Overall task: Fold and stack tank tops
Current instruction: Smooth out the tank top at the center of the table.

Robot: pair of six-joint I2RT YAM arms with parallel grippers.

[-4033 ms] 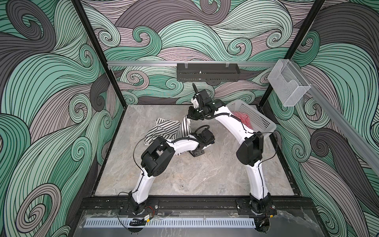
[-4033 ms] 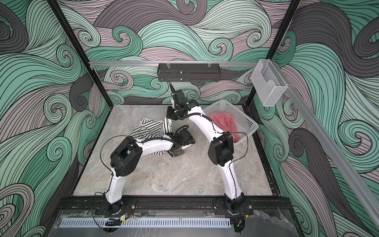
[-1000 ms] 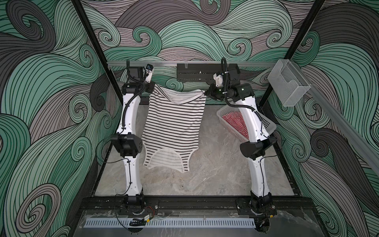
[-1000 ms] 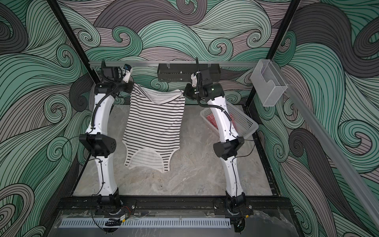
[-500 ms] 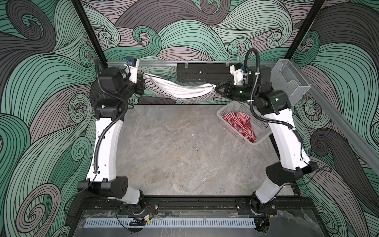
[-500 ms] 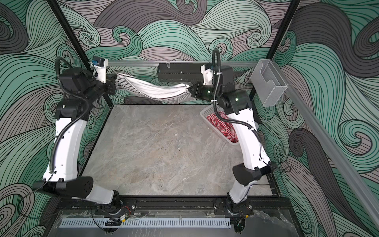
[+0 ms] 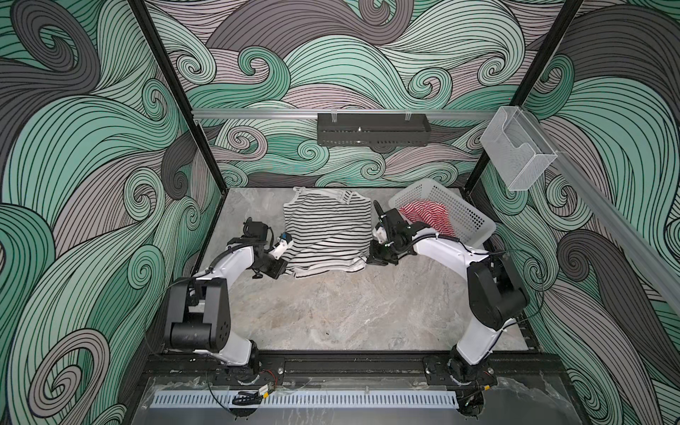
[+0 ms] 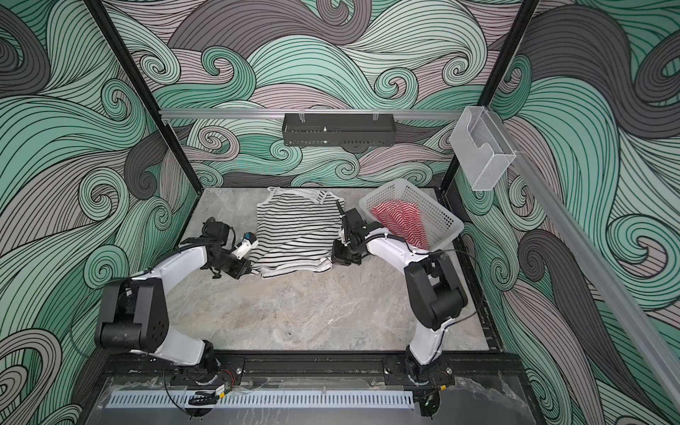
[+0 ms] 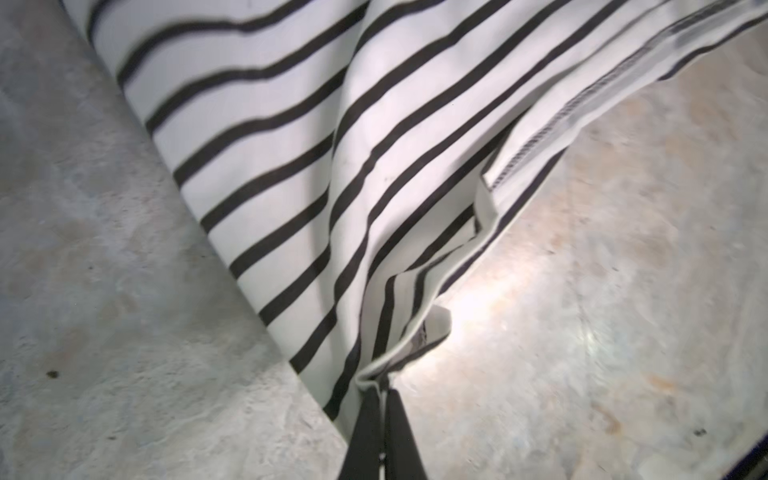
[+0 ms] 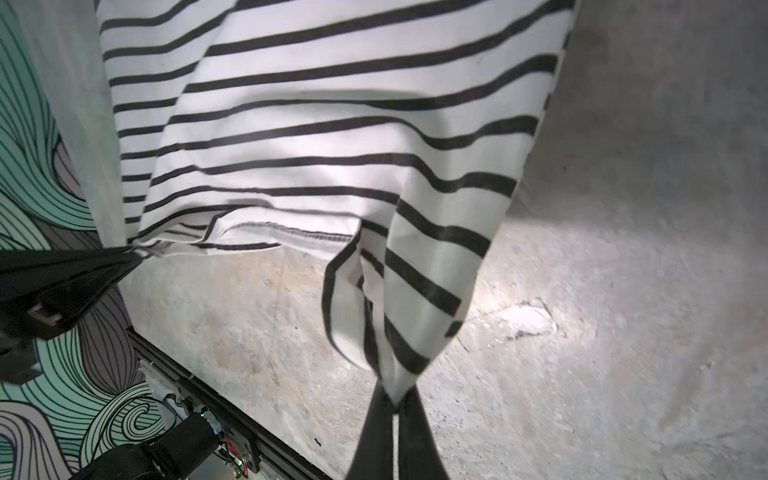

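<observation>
Held stretched high in the air a moment ago, the black-and-white tank top now lies on the table between the left gripper and right gripper. Each gripper pinches a hem corner. The red-and-white tank top stays in the basket, beyond the right fingers.

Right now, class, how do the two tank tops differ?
The black-striped tank top lies spread on the table, the red-striped tank top bunched in the basket. The left end effector and right end effector pinch the black-striped, not the red-striped. Both are striped.
</observation>
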